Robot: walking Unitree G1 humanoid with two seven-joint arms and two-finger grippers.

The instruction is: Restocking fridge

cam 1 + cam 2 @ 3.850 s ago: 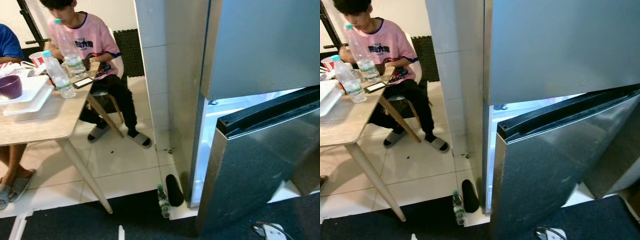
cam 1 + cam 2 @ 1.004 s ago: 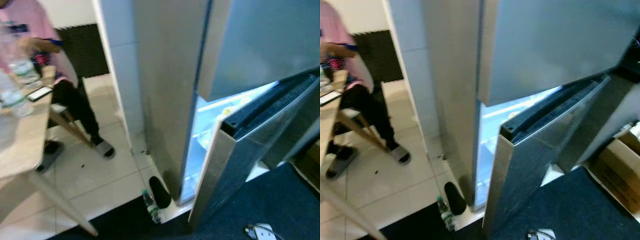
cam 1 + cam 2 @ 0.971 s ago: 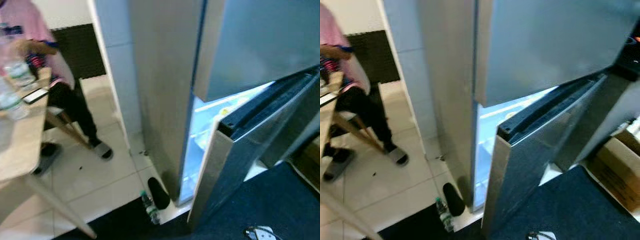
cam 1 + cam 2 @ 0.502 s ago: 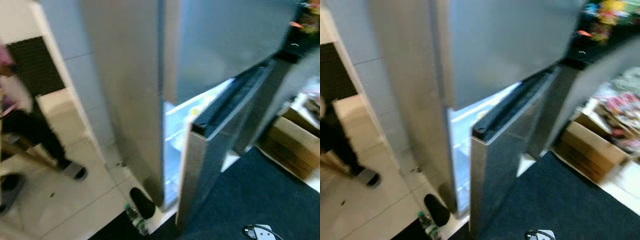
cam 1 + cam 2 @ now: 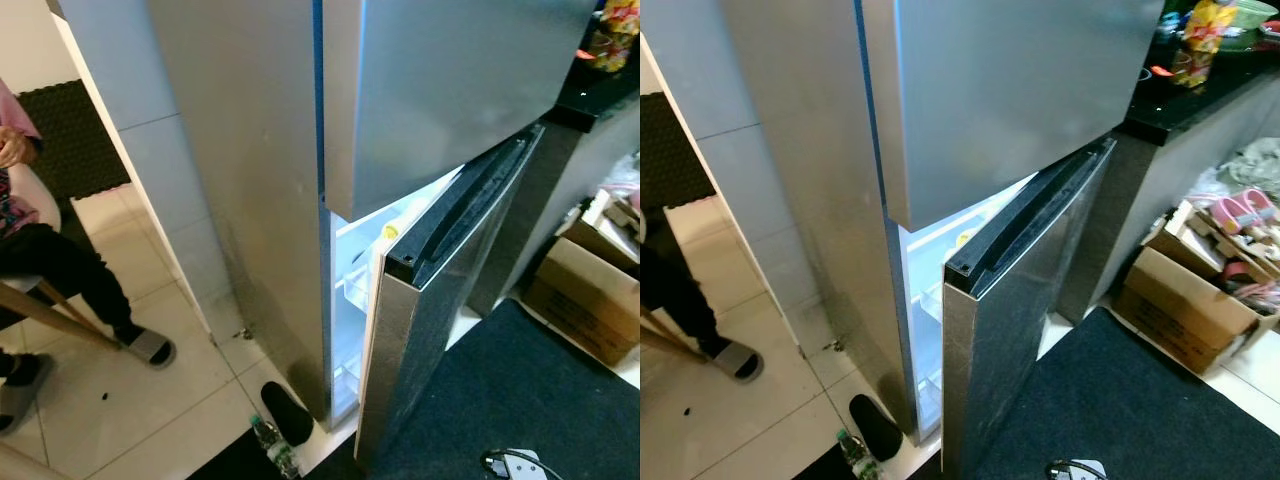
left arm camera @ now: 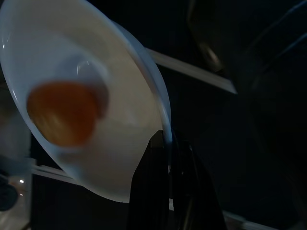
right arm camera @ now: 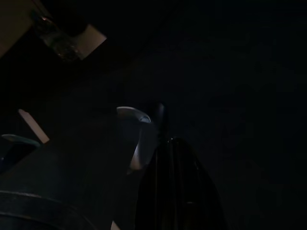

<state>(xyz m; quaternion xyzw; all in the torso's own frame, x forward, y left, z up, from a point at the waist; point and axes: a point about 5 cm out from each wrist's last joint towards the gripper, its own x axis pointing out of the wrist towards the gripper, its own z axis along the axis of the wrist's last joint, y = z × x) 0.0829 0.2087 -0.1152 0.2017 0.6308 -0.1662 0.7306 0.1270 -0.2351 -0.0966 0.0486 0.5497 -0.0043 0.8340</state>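
Left wrist view shows the left gripper fingers clamped on a white bowl with an orange fruit inside. The camera has turned to the fridge, whose lower door stands ajar; loading seems next. Right gripper: I cannot tell its state.

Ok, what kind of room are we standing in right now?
Most likely a home kitchen or dining corner: a tall steel fridge with its lower door ajar, a dark countertop beside it, and a person seated on a chair.

Home kitchen, steel fridge, tiled floor, dark counter
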